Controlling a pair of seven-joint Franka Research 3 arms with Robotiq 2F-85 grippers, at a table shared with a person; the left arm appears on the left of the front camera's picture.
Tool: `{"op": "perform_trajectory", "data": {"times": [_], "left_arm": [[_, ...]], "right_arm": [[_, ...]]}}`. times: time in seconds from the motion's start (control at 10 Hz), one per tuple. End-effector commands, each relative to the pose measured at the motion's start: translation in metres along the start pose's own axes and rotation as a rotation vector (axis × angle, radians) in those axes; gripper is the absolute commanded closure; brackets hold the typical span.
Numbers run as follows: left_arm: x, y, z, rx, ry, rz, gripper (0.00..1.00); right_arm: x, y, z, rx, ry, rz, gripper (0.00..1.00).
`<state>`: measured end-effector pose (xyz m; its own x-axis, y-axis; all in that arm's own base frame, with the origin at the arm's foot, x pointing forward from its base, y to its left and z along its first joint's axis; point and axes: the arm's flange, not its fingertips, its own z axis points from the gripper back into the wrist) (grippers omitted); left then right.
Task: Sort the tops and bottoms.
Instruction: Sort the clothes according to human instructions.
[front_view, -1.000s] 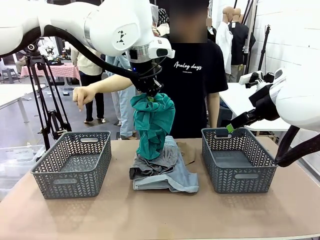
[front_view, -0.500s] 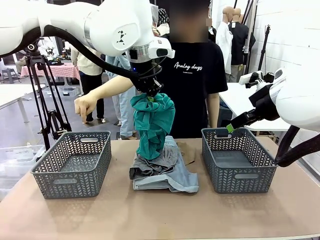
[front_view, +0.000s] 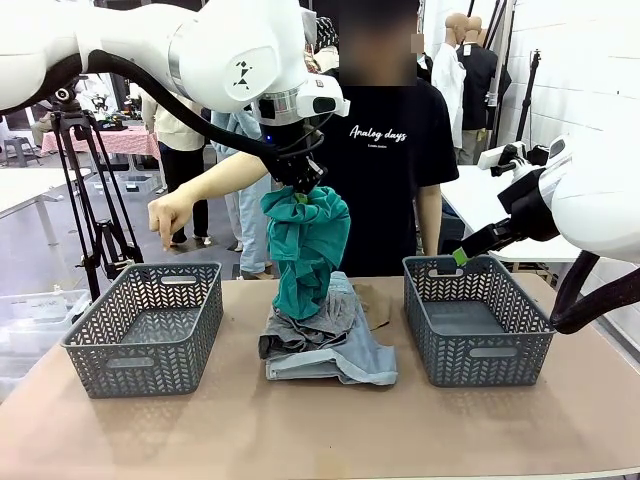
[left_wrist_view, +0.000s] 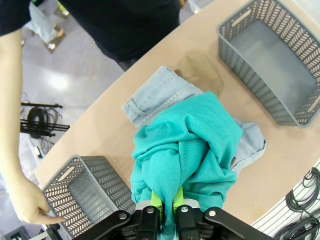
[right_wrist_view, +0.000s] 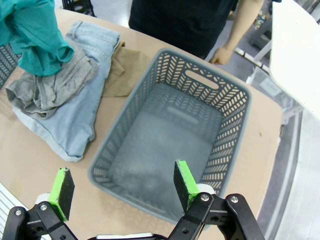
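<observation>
My left gripper (front_view: 300, 186) is shut on the bunched teal green top (front_view: 306, 250), which hangs from it above the pile; its lower end still reaches the heap. In the left wrist view the fingers (left_wrist_view: 167, 202) pinch the teal top (left_wrist_view: 190, 145). Under it lie the heather grey top (front_view: 300, 335), the light blue denim shorts (front_view: 352, 362) and the tan khaki top (front_view: 376, 306). My right gripper (right_wrist_view: 122, 182) stands open above the right basket (right_wrist_view: 235, 130), holding nothing; it also appears at the right (front_view: 462, 256).
Two grey lattice baskets flank the pile, the left one (front_view: 150, 362) and the right one (front_view: 490, 355). The person stands behind the table, a hand (front_view: 170, 212) pointing down over the left basket. A tripod (front_view: 95, 210) stands far left.
The person's outstretched hand has dropped lower and nearer the left basket. Both arms and the teal top have stayed in place.
</observation>
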<state>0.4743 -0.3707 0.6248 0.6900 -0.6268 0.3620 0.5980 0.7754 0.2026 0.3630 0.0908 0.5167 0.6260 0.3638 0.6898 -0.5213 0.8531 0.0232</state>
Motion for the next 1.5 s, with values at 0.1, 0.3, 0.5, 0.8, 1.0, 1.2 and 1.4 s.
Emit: {"op": "perform_trajectory", "data": {"times": [0.1, 0.3, 0.5, 0.8, 1.0, 1.2, 1.4], "left_arm": [[-0.004, -0.001, 0.024, 0.015, -0.022, -0.001, 1.0], [-0.021, 0.006, 0.072, 0.036, -0.039, 0.04, 1.0], [-0.039, 0.02, 0.11, 0.105, -0.075, 0.113, 1.0], [-0.083, 0.067, 0.134, 0.251, -0.039, 0.299, 1.0], [-0.12, 0.096, 0.123, 0.242, -0.006, 0.379, 1.0], [-0.158, 0.116, 0.12, 0.297, -0.04, 0.446, 1.0], [-0.192, 0.14, 0.101, 0.311, -0.072, 0.505, 1.0]], "right_arm": [[0.0, -0.001, -0.002, 0.012, -0.007, 0.001, 0.0], [0.0, -0.001, -0.002, 0.012, -0.007, 0.001, 0.0], [0.0, -0.001, -0.002, 0.012, -0.007, 0.001, 0.0], [0.0, -0.001, -0.002, 0.012, -0.007, 0.001, 0.0], [0.0, -0.001, -0.002, 0.012, -0.007, 0.001, 0.0], [0.0, -0.001, -0.002, 0.012, -0.007, 0.001, 0.0], [0.0, -0.001, -0.002, 0.012, -0.007, 0.001, 0.0]]}}
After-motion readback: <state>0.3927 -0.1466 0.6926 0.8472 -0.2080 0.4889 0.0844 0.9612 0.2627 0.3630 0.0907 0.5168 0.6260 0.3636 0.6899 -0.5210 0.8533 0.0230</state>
